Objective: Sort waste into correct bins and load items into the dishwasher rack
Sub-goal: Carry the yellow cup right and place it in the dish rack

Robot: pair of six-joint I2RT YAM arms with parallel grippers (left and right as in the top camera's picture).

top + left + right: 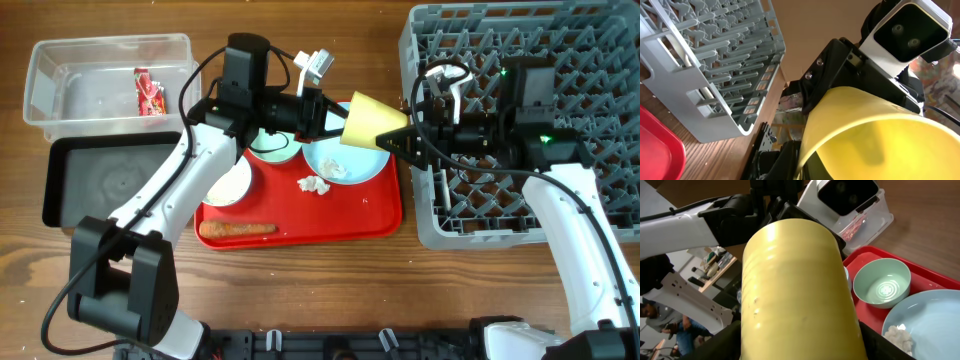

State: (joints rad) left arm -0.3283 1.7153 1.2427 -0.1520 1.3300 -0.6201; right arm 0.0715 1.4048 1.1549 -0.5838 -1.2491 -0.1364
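The yellow cup [368,122] hangs on its side in the air between my two grippers, over the red tray's right end and next to the dishwasher rack [600,60]. My left gripper [335,115] is shut on the cup's wide rim; the left wrist view looks into the cup's open mouth [880,140]. My right gripper [400,135] grips its narrow end, with a finger against each side of the cup [795,295]. The wrapper [150,92] lies in the clear tub [60,60]. The tissue [314,185] and the food stick [238,229] lie on the red tray.
The red tray [340,225] holds the pale-blue plate [355,165] with another tissue, a teal bowl [882,285] and another bowl [228,185]. The black tray [70,160] sits in front of the clear tub. The rack's left wall [715,60] is close to the cup.
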